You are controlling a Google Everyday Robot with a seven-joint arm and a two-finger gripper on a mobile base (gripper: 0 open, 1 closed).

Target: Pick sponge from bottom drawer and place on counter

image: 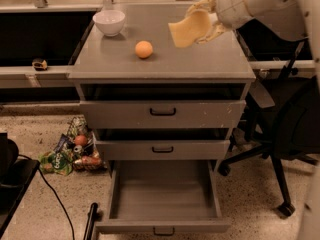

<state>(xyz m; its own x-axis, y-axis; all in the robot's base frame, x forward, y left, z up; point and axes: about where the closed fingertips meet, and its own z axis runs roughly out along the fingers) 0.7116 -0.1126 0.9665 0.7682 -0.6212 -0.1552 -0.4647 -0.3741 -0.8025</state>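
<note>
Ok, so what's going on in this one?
The robot's tool is gripping the sponge and holds it tilted over the right rear part of the counter, not yet set down. The bottom drawer is pulled open, and nothing shows inside it. An orange ball and a white bowl sit on the counter.

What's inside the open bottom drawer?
Only its bare grey floor shows in the bottom drawer; its back end hides under the middle drawer. The gripper holds the sponge above the counter.
</note>
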